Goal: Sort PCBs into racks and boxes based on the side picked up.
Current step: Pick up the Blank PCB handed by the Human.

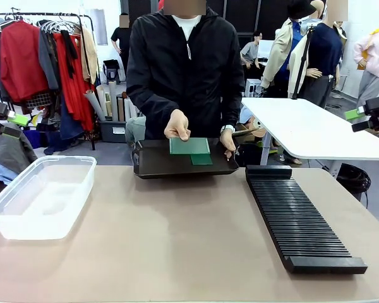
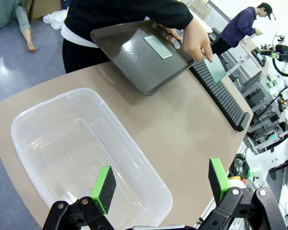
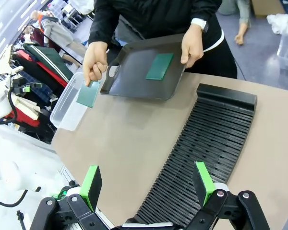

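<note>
A person across the table holds a dark tray (image 1: 156, 165) with one hand (image 1: 228, 140). One green PCB (image 1: 201, 160) lies flat on it, and the other hand (image 1: 176, 125) pinches a second PCB (image 1: 191, 146) just above it. The clear box (image 1: 43, 222) stands at the near left, with my open left gripper (image 2: 161, 184) hovering above its near corner (image 2: 149, 191). The long black slotted rack (image 1: 300, 221) lies at the right, and my open right gripper (image 3: 148, 183) hangs above its near end (image 3: 182, 191). Neither gripper holds anything. The held PCB (image 3: 88, 94) and the tray PCB (image 3: 159, 66) are well away from both.
Both arms sit pulled back at the table's side edges, left gripper (image 1: 16, 120) and right gripper (image 1: 354, 115). Bare tan tabletop (image 1: 177, 240) stretches between box and rack. A white table (image 1: 309, 129) and a clothes rail (image 1: 44, 57) stand behind.
</note>
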`<state>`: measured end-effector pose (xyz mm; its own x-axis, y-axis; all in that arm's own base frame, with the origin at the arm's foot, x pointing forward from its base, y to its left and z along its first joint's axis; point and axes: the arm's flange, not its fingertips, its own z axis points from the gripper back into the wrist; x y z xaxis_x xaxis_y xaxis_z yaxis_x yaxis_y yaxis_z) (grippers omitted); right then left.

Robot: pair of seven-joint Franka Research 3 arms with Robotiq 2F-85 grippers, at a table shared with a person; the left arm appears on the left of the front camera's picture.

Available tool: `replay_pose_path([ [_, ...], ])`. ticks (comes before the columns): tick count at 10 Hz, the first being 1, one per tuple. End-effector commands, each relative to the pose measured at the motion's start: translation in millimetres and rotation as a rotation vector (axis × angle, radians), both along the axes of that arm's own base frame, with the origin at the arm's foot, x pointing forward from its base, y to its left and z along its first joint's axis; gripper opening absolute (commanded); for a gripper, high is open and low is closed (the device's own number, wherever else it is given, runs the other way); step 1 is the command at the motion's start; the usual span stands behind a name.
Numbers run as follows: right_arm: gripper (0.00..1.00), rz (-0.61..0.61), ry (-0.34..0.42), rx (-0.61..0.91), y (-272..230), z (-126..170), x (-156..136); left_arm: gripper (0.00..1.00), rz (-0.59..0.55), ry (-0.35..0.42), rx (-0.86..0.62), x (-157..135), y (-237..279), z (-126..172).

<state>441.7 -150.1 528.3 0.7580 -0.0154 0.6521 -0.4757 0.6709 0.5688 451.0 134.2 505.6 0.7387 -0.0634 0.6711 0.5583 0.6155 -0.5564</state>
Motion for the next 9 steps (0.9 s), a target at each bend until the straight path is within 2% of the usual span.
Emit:
replay_pose_path([
  [1, 1.00, -0.001, -0.009, -0.005, 1, 2, 0, 1.00, -0.003, 0.001, 0.003, -1, 1, -1],
  [7, 1.00, -0.001, -0.009, -0.005, 1, 2, 0, 1.00, -0.003, 0.001, 0.003, -1, 1, -1],
  [9, 1.00, 0.016, 0.007, 0.030, 9, -9, 3, 1.00, -0.003, 0.001, 0.003, -1, 1, -1],
])
